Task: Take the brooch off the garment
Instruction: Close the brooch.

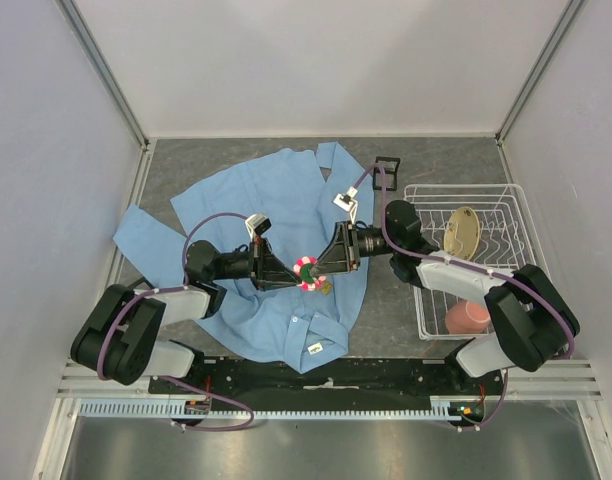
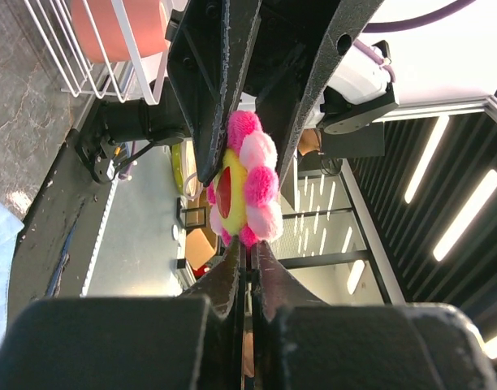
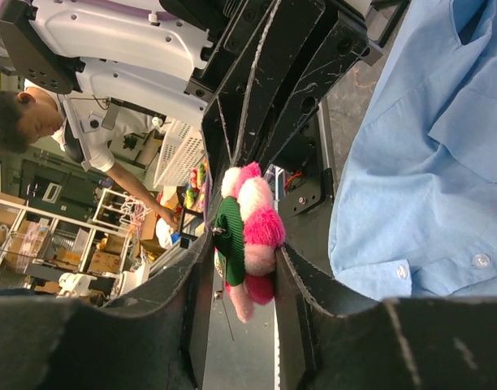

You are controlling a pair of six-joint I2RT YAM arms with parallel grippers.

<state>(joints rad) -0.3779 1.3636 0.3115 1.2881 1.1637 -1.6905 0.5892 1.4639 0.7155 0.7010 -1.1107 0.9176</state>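
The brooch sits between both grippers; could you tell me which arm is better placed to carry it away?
Probably the right: the right gripper clamps the brooch across its petals, while the left gripper, fully shut, pinches only its edge.

One brooch [image 1: 307, 272], one garment [image 1: 276, 200], one wire basket [image 1: 466, 187], one tan disc [image 1: 463, 232], one pink cup [image 1: 467, 317].

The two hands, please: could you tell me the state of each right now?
Left hand: closed, tips at the edge of the brooch; whether it grips it cannot be told.
Right hand: closed on the brooch.
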